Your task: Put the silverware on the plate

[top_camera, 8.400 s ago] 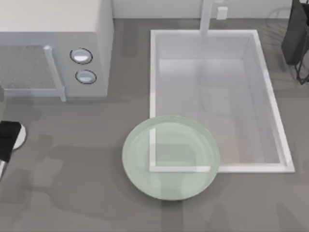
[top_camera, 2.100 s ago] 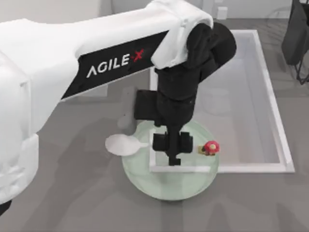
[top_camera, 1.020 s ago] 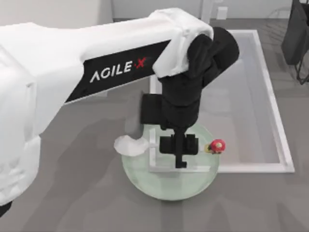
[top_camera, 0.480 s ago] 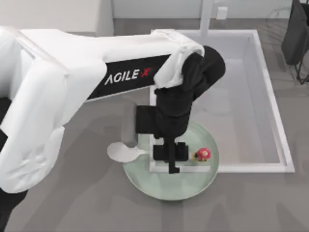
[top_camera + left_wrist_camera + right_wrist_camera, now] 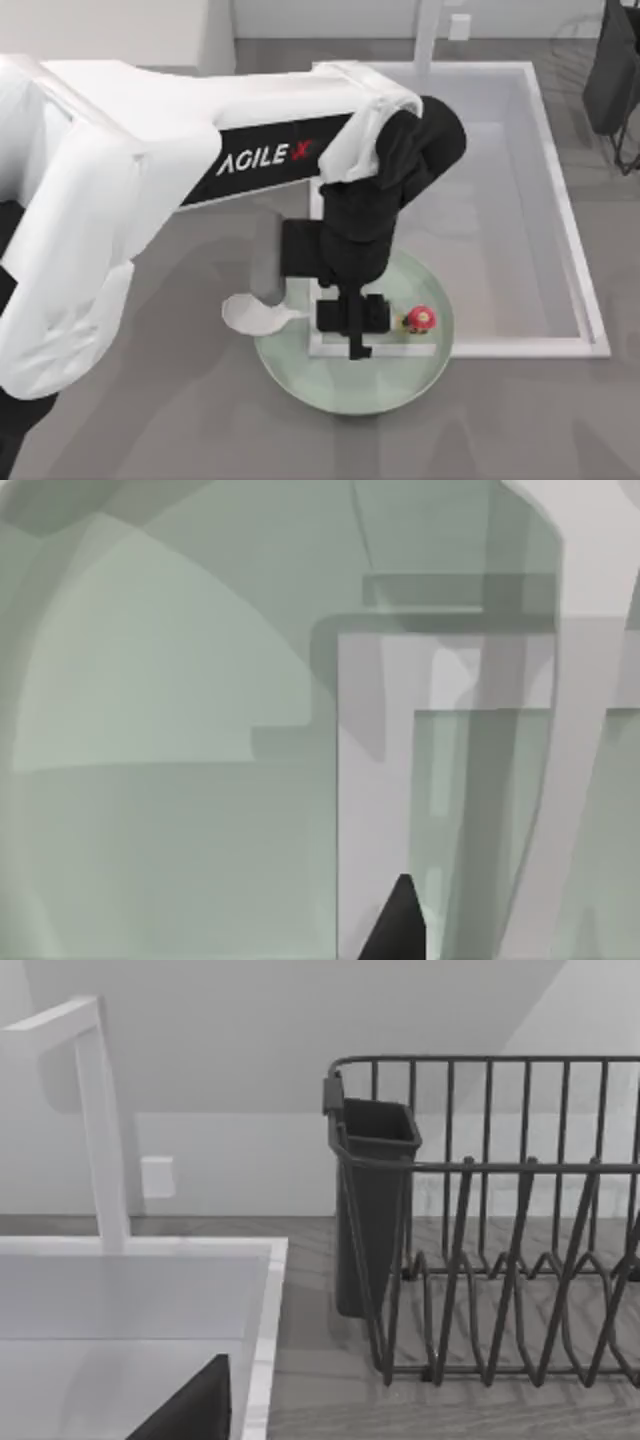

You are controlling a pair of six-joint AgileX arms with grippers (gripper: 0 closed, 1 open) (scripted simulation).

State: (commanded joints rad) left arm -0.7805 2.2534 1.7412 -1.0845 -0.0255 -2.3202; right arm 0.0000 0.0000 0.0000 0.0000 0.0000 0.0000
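The pale green glassy plate (image 5: 330, 385) lies on the front left corner of the sink rim. The silverware, a white spoon, stretches across the plate. Its bowl (image 5: 250, 314) hangs over the plate's left rim and its red-pink knob (image 5: 421, 319) is above the plate's right part. My left gripper (image 5: 352, 322) points straight down over the plate's middle, shut on the spoon's handle, which it hides. In the left wrist view the plate (image 5: 150, 730) is very near, with one dark fingertip (image 5: 400, 925) at the edge. My right gripper (image 5: 190, 1410) stays parked by the dish rack.
The white sink basin (image 5: 500, 200) lies right of and behind the plate, with a faucet (image 5: 100, 1130) at its back edge. A dark wire dish rack (image 5: 500, 1240) with a cutlery holder (image 5: 610, 70) stands at the back right. A white appliance (image 5: 215, 40) is at back left.
Over the last second my left gripper came down and a little left with the spoon, close over the plate. In the last half second it barely moved. Earlier the plate was bare.
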